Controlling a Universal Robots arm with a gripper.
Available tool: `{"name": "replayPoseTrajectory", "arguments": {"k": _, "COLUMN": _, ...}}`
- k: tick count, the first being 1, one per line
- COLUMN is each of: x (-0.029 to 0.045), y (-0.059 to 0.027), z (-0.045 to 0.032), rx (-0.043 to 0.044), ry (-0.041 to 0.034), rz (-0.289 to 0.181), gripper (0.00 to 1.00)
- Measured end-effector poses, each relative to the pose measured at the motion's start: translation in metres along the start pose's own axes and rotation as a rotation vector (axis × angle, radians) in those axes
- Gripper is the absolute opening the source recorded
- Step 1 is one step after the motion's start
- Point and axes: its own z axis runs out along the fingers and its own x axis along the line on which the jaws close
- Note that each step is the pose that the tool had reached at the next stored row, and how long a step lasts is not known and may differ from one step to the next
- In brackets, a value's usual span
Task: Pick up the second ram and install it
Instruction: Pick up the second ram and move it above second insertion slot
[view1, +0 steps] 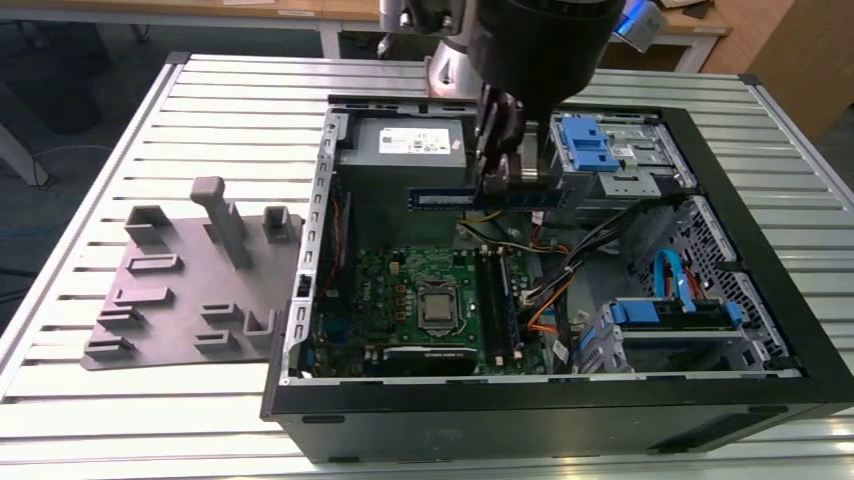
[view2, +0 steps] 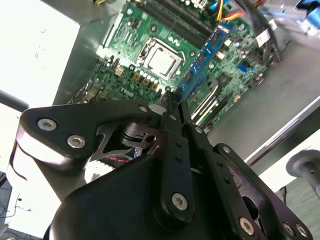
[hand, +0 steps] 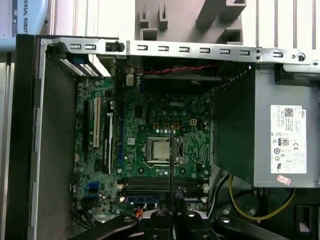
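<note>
One ram (view1: 443, 199) in one claw (view1: 501, 188)

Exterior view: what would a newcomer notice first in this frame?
The black claw, shut on a blue RAM stick, hangs over the open computer case. Below lies the green motherboard with its silver processor; a grey tray sits at the exterior view's left.
</note>
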Motion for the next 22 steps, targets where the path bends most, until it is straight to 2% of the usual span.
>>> {"name": "replayPoseTrajectory", "arguments": {"k": 17, "x": 0.0008, "y": -0.0473, "z": 0.0080, "rx": -0.0036, "ry": -0.0001, "rz": 0.000, "gripper": 0.11}}
{"name": "replayPoseTrajectory", "arguments": {"k": 20, "x": 0.0010, "y": -0.0485, "z": 0.0135, "rx": -0.0039, "ry": -0.0002, "rz": 0.000, "gripper": 0.11}}
{"name": "replayPoseTrajectory", "arguments": {"k": 22, "x": 0.0010, "y": -0.0457, "z": 0.0172, "rx": -0.0040, "ry": -0.0002, "rz": 0.001, "gripper": 0.11}}
